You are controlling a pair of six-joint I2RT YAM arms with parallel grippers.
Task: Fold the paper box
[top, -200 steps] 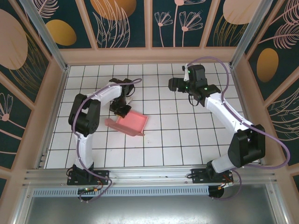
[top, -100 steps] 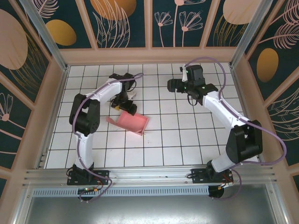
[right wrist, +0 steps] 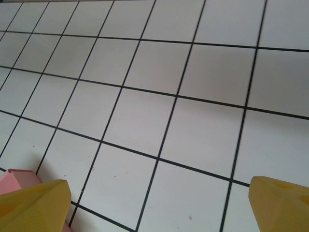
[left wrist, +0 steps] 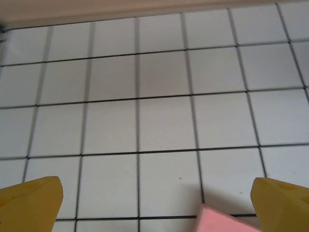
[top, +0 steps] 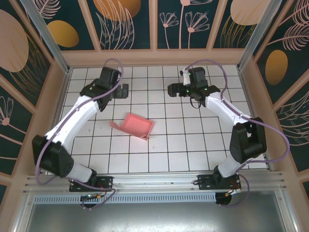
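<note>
ROOM: we see open tiled floor (top: 193, 145) all round the paper box (top: 136, 125) | BOX: lies nearer the bases than left gripper (top: 123, 91) and right gripper (top: 173, 90), touching neither | JAWS: both spread, empty.

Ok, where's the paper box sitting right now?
Top view: the paper box lies on the tiled table, just left of centre, closer to the near edge than the left tool and right tool, touching neither.

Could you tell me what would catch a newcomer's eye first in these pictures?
The pink paper box lies alone, partly folded, mid-way across the white tiled table. Farther back, the left gripper and right gripper face each other, both open, touching nothing.
</note>
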